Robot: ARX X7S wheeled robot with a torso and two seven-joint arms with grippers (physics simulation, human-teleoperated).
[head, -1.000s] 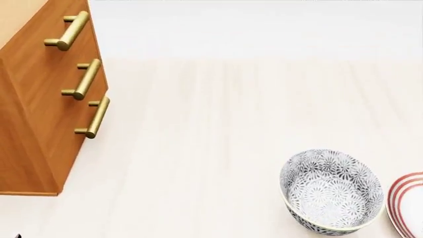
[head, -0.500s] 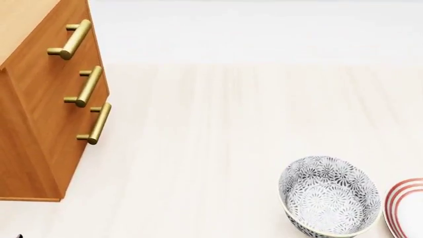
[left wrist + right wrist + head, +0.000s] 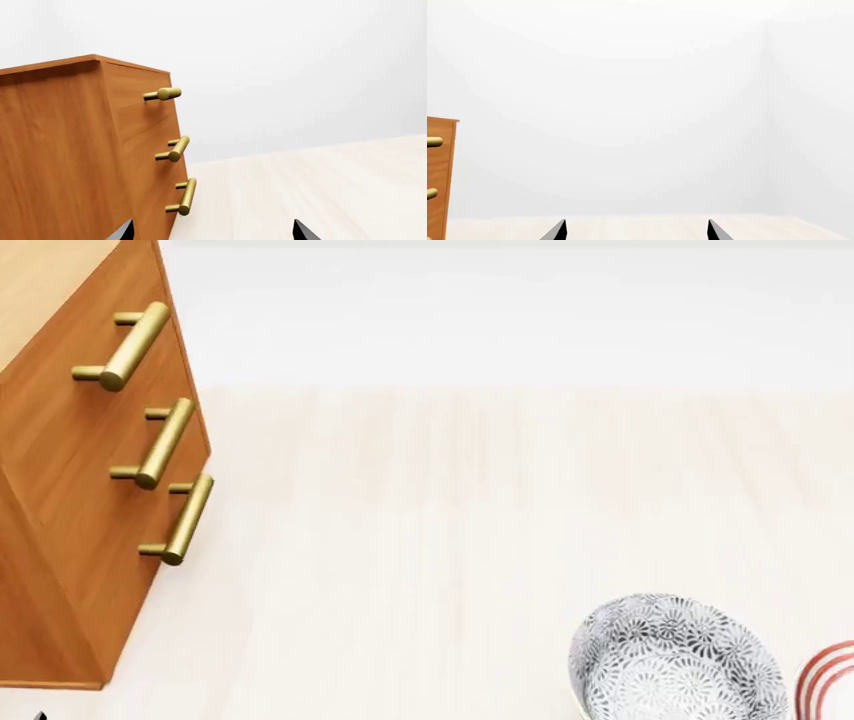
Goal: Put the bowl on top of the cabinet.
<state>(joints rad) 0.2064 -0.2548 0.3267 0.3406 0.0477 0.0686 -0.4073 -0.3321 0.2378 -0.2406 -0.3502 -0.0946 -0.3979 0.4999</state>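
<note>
Nearest in the head view, the bowl [image 3: 677,660] sits on the pale wooden floor [image 3: 441,530] at the lower right, its near side cut off by the frame edge, with a red-ringed plate [image 3: 830,678] just beside it on the right, also cut off. Wide bare floor lies between the bowl and the cabinet [image 3: 74,490], which stands well apart at the left, its three brass bar handles [image 3: 158,445] facing the open floor. Beyond is a plain white wall [image 3: 534,310]. The left gripper [image 3: 212,231] shows two dark fingertips spread wide, holding nothing, pointed beside the cabinet's front. The right gripper [image 3: 635,231] is likewise spread and empty, facing the wall.
</note>
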